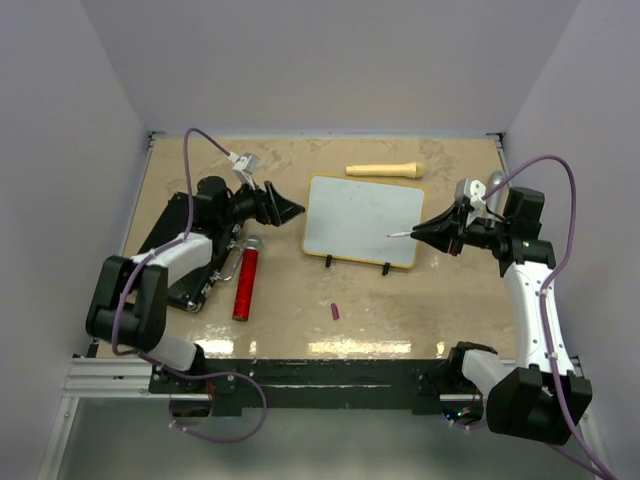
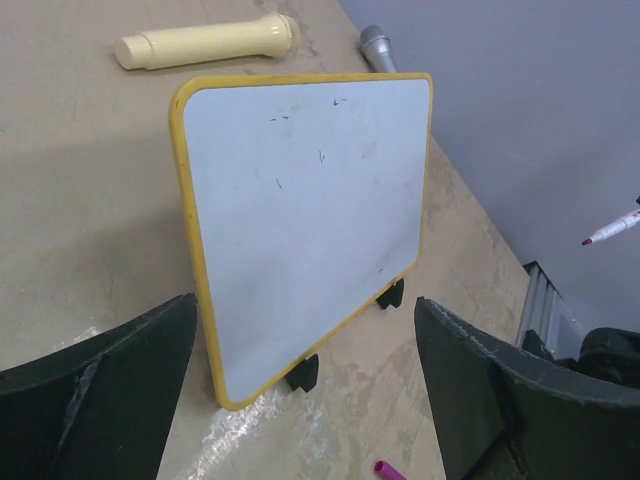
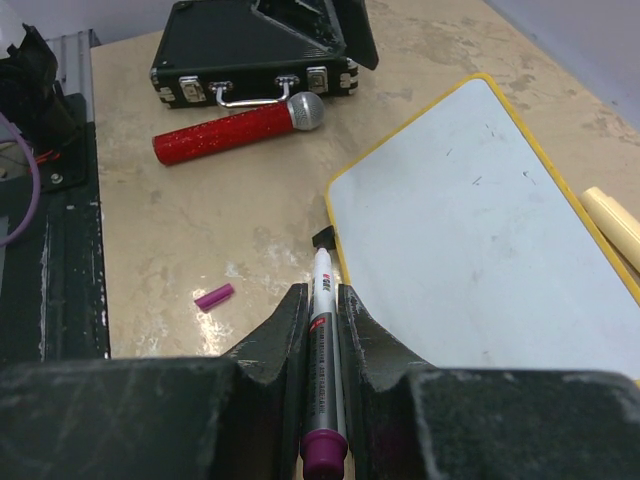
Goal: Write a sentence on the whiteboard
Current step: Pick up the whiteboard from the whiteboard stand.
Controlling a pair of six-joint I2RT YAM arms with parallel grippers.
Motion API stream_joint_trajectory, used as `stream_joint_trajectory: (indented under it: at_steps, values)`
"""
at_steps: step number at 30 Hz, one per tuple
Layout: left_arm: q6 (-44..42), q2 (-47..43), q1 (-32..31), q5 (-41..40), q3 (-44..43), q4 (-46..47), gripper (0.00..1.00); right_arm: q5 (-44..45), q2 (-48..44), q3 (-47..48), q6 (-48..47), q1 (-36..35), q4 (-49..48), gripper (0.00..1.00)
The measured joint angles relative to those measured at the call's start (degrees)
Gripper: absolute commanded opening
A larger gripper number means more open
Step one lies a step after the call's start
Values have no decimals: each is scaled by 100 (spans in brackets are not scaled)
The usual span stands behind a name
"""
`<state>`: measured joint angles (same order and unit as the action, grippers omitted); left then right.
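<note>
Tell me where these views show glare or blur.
Top external: bright glare streaks on the table near the arm bases. Left wrist: whiteboard sharp, left gripper dark in the foreground. Right wrist: right gripper and marker soften toward the lens.

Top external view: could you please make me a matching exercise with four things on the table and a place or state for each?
1 whiteboard
2 microphone
3 marker
4 magenta cap

A clamped in the right gripper
B loose on the table, apart from the marker
C propped on black feet, no sentence on it
D red, beside the black case

Pairs: 1-C; 2-D; 3-A; 4-B
</note>
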<state>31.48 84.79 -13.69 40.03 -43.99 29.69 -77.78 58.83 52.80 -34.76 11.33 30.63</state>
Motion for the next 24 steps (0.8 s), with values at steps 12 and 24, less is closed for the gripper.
stream_joint_trajectory:
  at_steps: [12,24]
  values:
    - [1803,2933,365,1517,-1025,2798,78,4,168,0,-332,35,278,0]
    - [2601,3978,232,2048,-1725,3939,67,22,380,0,-494,35,380,0]
